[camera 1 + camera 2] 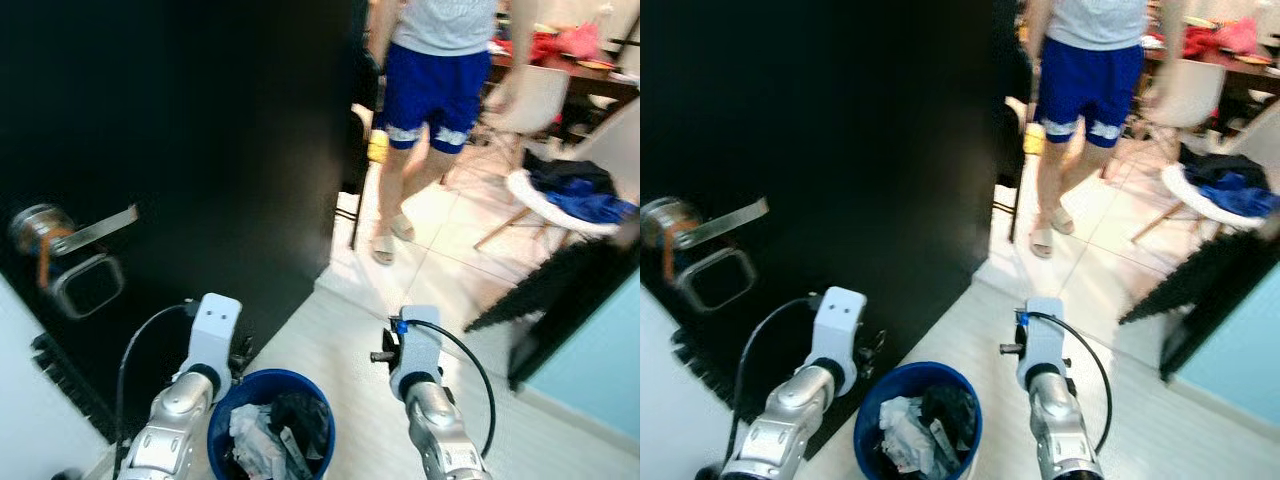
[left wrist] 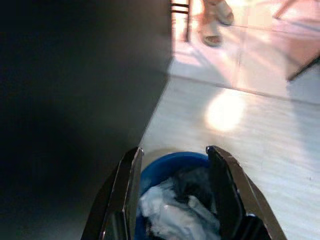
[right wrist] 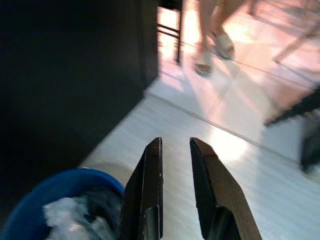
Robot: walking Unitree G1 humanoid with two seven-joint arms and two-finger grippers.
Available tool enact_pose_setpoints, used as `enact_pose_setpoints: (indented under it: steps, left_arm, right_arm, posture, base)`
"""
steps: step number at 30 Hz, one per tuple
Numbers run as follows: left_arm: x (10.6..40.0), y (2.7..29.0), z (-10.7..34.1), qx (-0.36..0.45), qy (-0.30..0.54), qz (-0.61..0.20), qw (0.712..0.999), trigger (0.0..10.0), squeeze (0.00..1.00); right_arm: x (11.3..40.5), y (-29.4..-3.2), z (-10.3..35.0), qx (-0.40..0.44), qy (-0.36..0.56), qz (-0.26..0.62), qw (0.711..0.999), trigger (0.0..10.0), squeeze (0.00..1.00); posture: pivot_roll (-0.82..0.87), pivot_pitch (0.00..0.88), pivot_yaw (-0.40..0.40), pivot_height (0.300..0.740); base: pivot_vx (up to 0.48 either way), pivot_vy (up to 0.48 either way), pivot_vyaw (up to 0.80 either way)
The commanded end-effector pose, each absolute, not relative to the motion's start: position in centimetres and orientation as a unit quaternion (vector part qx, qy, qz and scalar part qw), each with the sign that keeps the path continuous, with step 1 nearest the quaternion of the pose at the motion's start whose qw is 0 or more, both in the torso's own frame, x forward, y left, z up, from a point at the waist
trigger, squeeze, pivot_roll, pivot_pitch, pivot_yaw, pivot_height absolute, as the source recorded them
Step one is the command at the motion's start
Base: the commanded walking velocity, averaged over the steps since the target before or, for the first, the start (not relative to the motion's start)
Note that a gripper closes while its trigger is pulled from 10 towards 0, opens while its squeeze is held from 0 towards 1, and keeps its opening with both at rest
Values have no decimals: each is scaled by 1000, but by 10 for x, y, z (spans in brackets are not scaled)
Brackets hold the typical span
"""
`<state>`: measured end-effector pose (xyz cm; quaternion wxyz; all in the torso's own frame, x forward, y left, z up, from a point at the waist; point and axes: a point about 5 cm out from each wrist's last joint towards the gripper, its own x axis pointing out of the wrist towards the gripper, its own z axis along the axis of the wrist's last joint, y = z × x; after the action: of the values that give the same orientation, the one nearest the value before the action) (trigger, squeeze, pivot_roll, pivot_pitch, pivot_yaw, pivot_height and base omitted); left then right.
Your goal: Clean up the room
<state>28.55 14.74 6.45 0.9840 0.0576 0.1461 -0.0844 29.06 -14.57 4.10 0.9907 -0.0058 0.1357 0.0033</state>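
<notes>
Bin: round blue plastic waste bin [image 1: 222,420] at bottom centre, stuffed with crumpled white and dark rubbish.
Left gripper [image 2: 172,192]: fingers spread, empty in the air.
Right gripper [image 3: 175,185]: parted, empty.
Progress: rubbish collected; emptying probably remains.
Ahead: person [image 1: 432,80], upper right.

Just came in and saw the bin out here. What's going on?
The robot stands at a black door with a blue bin full of trash between its arms. The left tool is open in the air; the right tool hangs open over the floor. A person stands ahead.
</notes>
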Motion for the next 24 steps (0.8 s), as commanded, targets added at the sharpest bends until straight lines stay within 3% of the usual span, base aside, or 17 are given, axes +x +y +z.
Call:
enact_pose_setpoints:
  steps: [1,24]
  left_arm:
    - [284,140,61,45,151,-90,983,10000,0]
    - [286,129,63,52,141,-129,980,10000,0]
  right_arm:
    - [287,-150,37,-7,150,-5,989,10000,0]
    - [279,-158,35,-27,181,-6,983,10000,0]
  posture:
    - [47,18,-51,740]
    - [35,0,-46,740]
  base:
    - [0,0,-800]
    - [0,0,-800]
